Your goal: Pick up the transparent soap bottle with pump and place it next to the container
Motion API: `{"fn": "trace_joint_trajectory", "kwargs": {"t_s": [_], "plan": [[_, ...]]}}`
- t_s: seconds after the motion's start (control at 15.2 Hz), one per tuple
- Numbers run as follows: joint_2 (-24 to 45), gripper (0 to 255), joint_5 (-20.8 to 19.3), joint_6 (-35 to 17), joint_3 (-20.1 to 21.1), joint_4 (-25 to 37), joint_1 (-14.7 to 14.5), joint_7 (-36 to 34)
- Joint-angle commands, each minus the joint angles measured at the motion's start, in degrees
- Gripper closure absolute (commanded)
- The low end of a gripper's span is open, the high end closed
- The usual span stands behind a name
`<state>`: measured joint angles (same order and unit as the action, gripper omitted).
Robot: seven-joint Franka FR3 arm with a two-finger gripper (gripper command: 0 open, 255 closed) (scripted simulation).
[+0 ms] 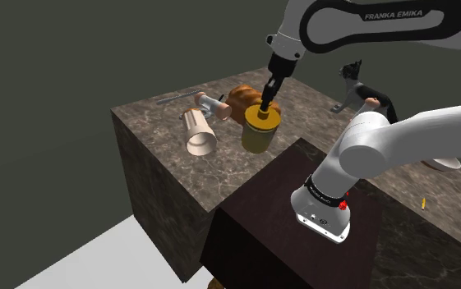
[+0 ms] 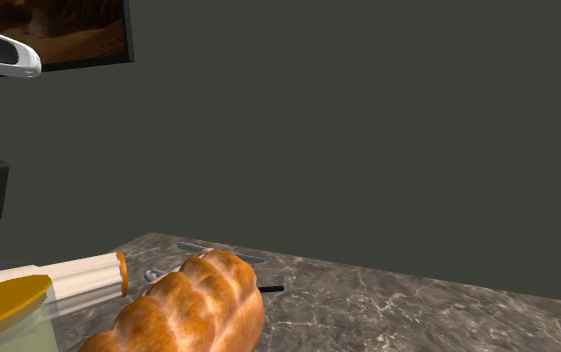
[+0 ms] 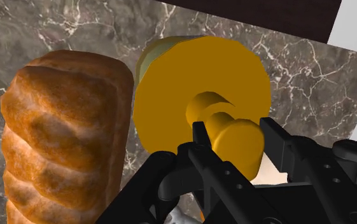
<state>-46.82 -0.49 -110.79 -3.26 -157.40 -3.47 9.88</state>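
Pinching the pump (image 3: 237,145) from above, the end effector (image 3: 233,130) has its fingers closed on either side of the nozzle, probably because the bottle (image 1: 260,131) has a yellow cap too wide to grab. Bottle looks to be standing upright on the table (image 1: 163,168), right beside the bread (image 1: 238,97), with the container (image 1: 200,133) lying tipped over nearby, so the lift looks like it's next.

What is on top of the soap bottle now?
A yellow cap and its pump, with the hand around the pump head. The hand covers the pump's near side.
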Motion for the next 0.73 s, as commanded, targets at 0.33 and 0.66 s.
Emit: {"fn": "trace_joint_trajectory", "kwargs": {"t_s": [0.33, 0.66], "plan": [[0.9, 255, -0.1, -3.3, -0.2, -2.3, 0.1, 0.1], [0.8, 0, -0.2, -3.2, -0.2, -2.3, 0.1, 0.2]]}}
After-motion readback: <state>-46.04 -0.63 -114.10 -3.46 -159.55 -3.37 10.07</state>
